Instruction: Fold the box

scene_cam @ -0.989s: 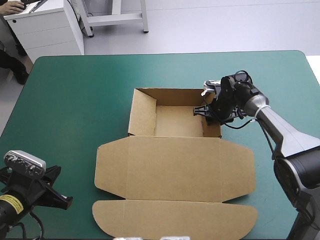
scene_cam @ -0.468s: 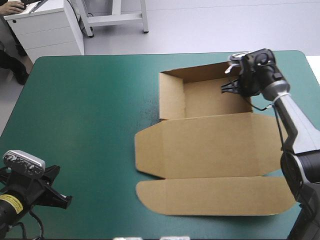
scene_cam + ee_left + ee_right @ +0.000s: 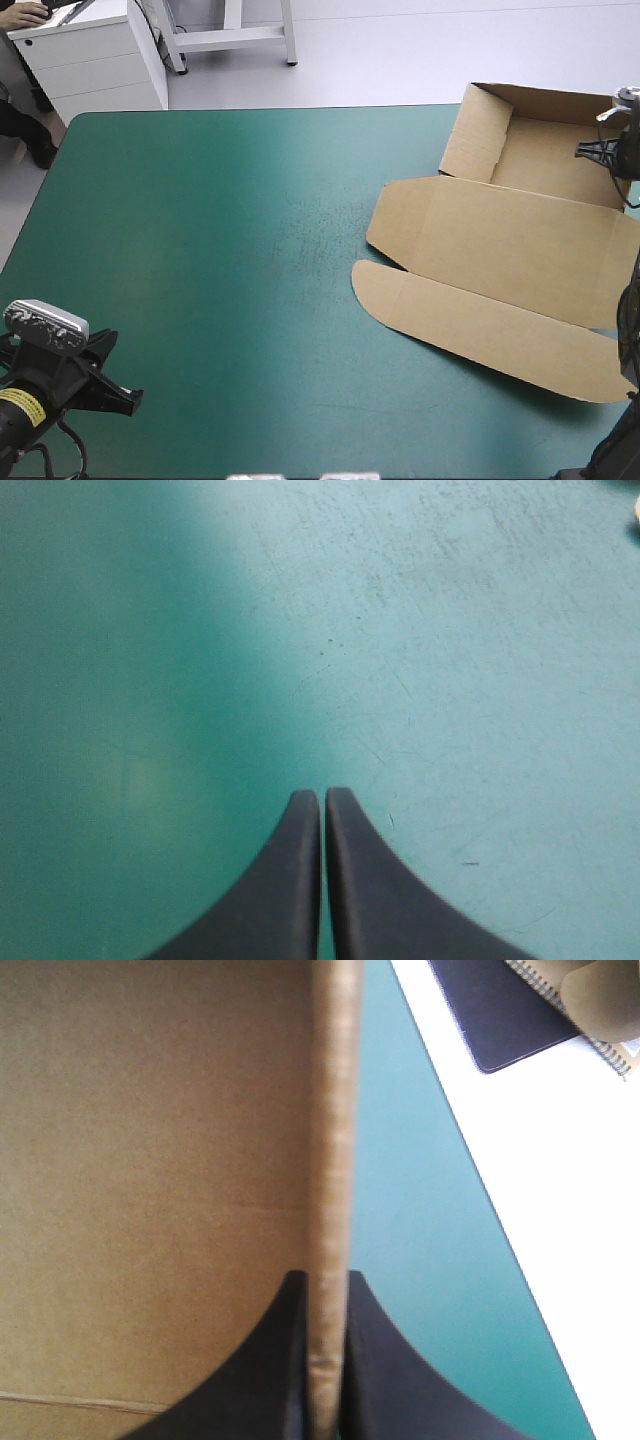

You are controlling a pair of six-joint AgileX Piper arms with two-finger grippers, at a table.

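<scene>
Brown box (image 3: 500, 250) is an open tray with its lid folded out, at the far right corner of the surface (image 3: 200, 250). Right pincer (image 3: 325, 1355) is pinching the tray's side wall (image 3: 332, 1140): one finger inside, one outside, with the board edge running straight ahead between them. The tray floor (image 3: 150, 1160) is on the inner side of the pincer. On the outer side there's a narrow strip of teal-green cover (image 3: 400, 1260), then the surface's edge just beside it. Left pincer (image 3: 322, 800) is pressed together on nothing, over bare cover, well apart from the box.

Risks as I read them:
- Off the edge. There's very little surface outboard of the right pincer. A pull that way likely tips the tray over, hanging from one wall.
- Single-point grip. With one pinch on one wall, the box can pivot about the pincer. The rounded flap (image 3: 480, 335) hangs partly lifted well behind it and could swing or snag on the cover.
- Wall damage. Load through a raised wall may crease it or fold it back down.
- No backup. The left pincer is too far off to steady anything.
</scene>
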